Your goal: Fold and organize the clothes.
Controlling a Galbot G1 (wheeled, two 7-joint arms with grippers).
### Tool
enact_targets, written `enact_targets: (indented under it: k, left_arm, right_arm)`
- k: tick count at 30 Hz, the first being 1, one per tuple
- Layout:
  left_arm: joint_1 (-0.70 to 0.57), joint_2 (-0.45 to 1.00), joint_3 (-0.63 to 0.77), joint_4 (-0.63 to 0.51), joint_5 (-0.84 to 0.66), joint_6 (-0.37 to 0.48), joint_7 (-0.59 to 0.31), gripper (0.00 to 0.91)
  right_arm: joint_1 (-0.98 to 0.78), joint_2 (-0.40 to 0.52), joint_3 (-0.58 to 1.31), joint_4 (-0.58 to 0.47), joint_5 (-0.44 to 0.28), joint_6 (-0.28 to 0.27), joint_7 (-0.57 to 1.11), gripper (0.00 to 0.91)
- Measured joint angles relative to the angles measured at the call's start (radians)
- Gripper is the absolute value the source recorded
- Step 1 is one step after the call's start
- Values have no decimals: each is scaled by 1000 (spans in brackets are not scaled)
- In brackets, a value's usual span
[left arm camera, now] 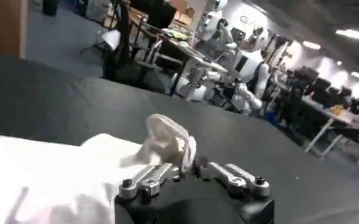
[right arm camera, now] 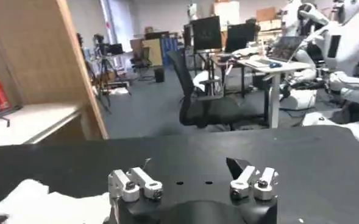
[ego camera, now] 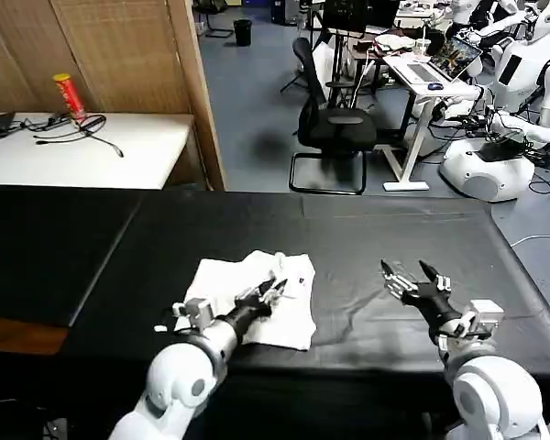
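T-shirt [ego camera: 257,298]: white, crumpled, on black bench [ego camera: 394,229] near front edge, left of centre | left gripper [ego camera: 273,291]: over the shirt's right part, closed on a raised tuft of cloth that the left wrist view [left arm camera: 167,137] shows pinched upward | right gripper [ego camera: 411,277]: well to the right above bare bench, fingers spread, holding nothing; right wrist view shows shirt edge [right arm camera: 39,201] off to one side
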Motion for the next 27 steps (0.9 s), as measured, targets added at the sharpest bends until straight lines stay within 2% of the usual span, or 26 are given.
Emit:
enact_targets:
  k: [2, 5, 12, 18, 19, 20, 22, 23, 27]
  left_arm:
    - [5, -19, 3, -7, -44, 6, -9, 878]
    - [0, -24, -5, -16, -17, -14, 14, 878]
    - [-26, 95, -91, -4, 214, -115, 77, 878]
    - [1, 198, -159, -4, 333, -144, 82, 878]
    - [9, 202, -164, -2, 346, -147, 81, 878]
    - [17, 205, -167, 0, 358, -149, 81, 878]
    - [28, 211, -173, 4, 380, -154, 81, 878]
    - [33, 214, -177, 7, 390, -156, 81, 878]
    - [53, 223, -191, 17, 409, -164, 78, 878]
  right_arm:
    - [15, -11, -25, -21, 0, -3, -2, 878]
    - [42, -26, -74, -54, 4, -14, -6, 878]
    - [134, -42, -257, -140, -13, -19, -40, 878]
    - [226, -11, -405, -224, -52, 6, -57, 878]
    - [240, -5, -422, -239, -57, 12, -59, 858]
    - [254, 4, -441, -258, -63, 19, -62, 741]
    - [274, 19, -465, -288, -67, 26, -64, 673]
    - [282, 28, -473, -304, -71, 30, -64, 546]
    - [297, 60, -491, -356, -86, 47, -66, 429]
